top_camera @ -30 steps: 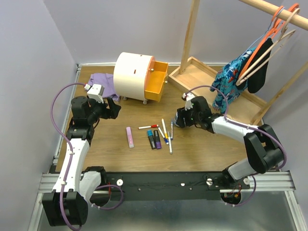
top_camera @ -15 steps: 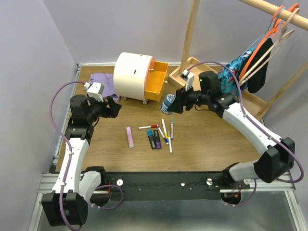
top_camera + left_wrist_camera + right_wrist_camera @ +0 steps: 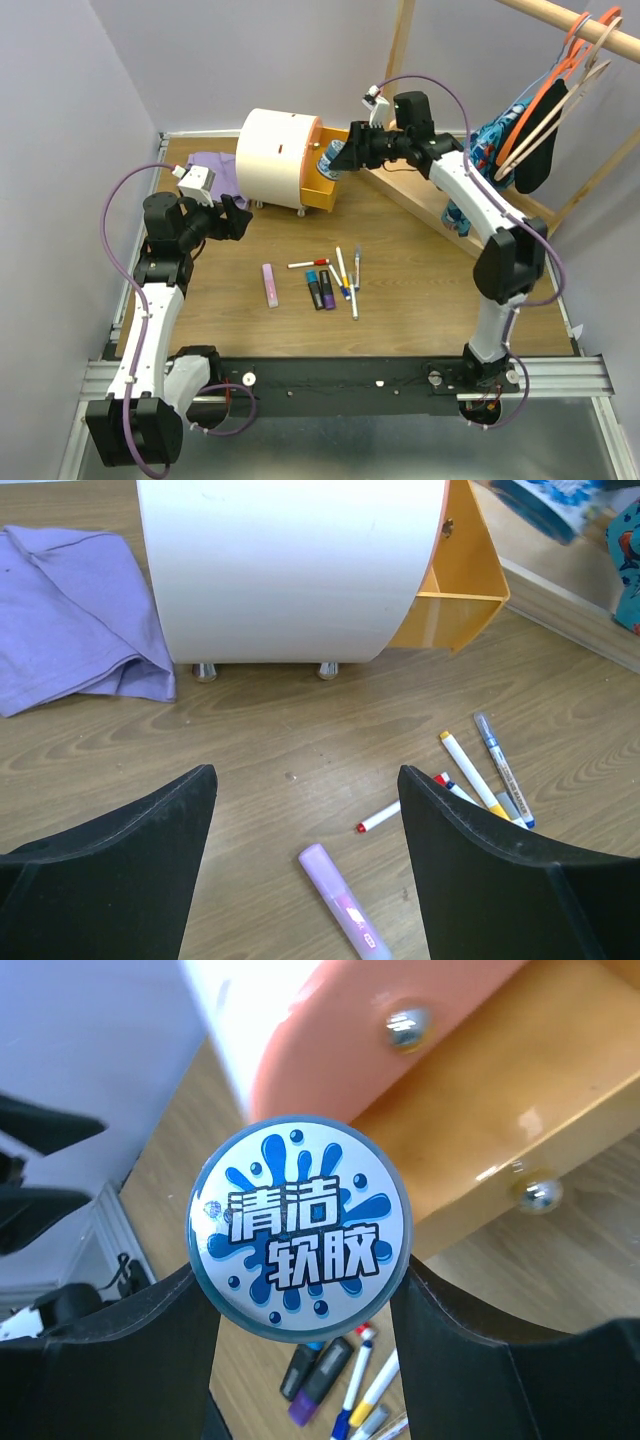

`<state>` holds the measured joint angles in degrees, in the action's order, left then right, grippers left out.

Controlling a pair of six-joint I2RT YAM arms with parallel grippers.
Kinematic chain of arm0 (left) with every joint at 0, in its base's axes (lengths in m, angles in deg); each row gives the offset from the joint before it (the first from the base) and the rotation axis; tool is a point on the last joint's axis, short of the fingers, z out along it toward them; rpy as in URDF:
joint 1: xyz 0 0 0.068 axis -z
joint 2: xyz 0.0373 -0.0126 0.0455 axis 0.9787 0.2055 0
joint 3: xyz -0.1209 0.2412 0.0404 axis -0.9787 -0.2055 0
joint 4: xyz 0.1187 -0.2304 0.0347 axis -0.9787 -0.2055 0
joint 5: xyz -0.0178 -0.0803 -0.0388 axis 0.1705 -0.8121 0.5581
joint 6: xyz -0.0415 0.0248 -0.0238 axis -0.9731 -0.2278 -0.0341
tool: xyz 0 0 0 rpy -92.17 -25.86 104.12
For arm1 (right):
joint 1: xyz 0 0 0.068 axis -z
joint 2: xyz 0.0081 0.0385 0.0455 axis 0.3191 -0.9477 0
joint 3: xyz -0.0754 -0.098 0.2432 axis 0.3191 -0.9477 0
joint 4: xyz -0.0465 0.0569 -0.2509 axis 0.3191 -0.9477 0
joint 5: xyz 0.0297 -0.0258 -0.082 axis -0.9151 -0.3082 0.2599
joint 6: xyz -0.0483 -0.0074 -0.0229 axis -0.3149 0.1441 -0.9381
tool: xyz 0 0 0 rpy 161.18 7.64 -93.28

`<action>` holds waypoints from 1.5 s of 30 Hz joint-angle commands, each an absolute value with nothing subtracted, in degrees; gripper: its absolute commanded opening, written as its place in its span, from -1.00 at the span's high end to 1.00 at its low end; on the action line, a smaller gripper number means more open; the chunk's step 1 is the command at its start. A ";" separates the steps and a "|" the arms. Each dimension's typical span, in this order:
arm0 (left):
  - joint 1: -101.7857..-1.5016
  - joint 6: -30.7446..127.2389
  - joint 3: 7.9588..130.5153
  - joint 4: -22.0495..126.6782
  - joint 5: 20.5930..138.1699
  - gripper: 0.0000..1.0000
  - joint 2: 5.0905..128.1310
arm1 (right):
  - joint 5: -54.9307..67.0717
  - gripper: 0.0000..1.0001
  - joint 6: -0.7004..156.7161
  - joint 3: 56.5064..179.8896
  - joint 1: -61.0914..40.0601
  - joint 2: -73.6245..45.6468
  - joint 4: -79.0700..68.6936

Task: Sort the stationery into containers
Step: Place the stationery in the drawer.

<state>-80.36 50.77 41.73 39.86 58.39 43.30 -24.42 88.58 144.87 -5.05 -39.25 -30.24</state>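
My right gripper (image 3: 297, 1275) is shut on the grey round tin (image 3: 300, 1228), whose lid has a blue splash label. It holds the tin (image 3: 330, 160) in the air at the pulled-out orange drawer (image 3: 320, 195) of the cream-white chest (image 3: 272, 155). Still on the table are a pink bar (image 3: 270, 285), two stubby markers (image 3: 320, 290), a red-capped pen (image 3: 308, 263) and several thin pens (image 3: 346, 278). My left gripper (image 3: 238, 218) hovers open and empty left of the chest, with the pink bar (image 3: 343, 915) below its jaws.
A purple cloth (image 3: 215, 170) lies behind the left gripper, beside the chest. The wooden clothes rack's flat tray (image 3: 420, 165) sits right of the chest, with hangers and garments (image 3: 530, 130) over it. Walls close in the left and back sides.
The right arm has lifted the tin off the table beside the pens and carried it up and left to the open drawer. The left arm has barely moved.
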 commanded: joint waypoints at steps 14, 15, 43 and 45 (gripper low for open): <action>-82.36 50.34 41.45 41.24 57.50 -0.65 43.50 | -35.41 0.52 92.55 165.79 -2.48 -57.80 -39.57; -82.36 50.42 41.28 41.33 57.50 -0.65 43.50 | -36.46 0.52 93.07 165.79 -2.48 -58.06 -39.83; -82.98 50.16 42.42 42.30 57.67 -0.66 44.99 | -40.69 -0.61 105.11 161.31 -2.22 -58.51 -39.05; -82.98 50.25 42.59 42.21 57.67 -0.66 45.34 | -41.92 -0.64 106.26 161.13 -2.22 -58.24 -37.91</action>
